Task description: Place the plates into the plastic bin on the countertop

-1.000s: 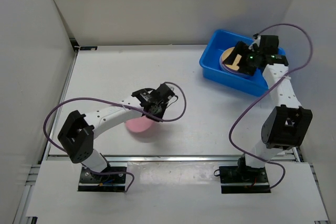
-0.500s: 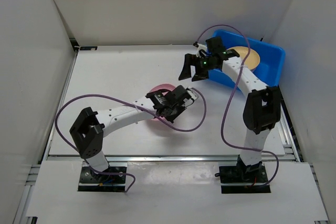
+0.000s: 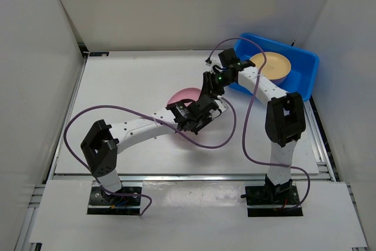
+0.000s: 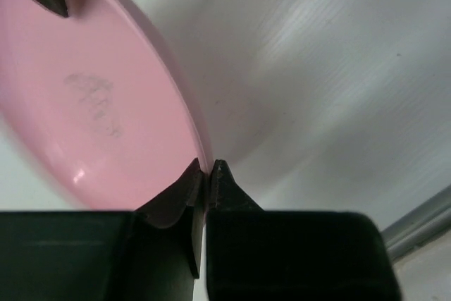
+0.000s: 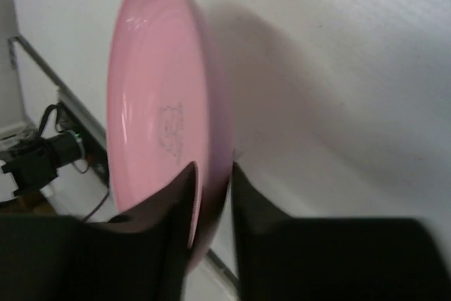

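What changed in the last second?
The left gripper, shut on the rim of the pink plate, carried it off the countertop, right and toward the bin. The right gripper left the bin, swung left and is now closing on the plate's other edge. The plates stacked in the bin stayed put.

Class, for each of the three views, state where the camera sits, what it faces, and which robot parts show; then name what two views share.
Top external: above and behind, looking down at the countertop, blue bin, both arms.
Left wrist: on the left arm, facing the pink plate; left pincer pinching its rim.
Right wrist: on the right arm, facing the same plate; right pincer straddling its rim.
Shared: both wrist views show the pink plate.
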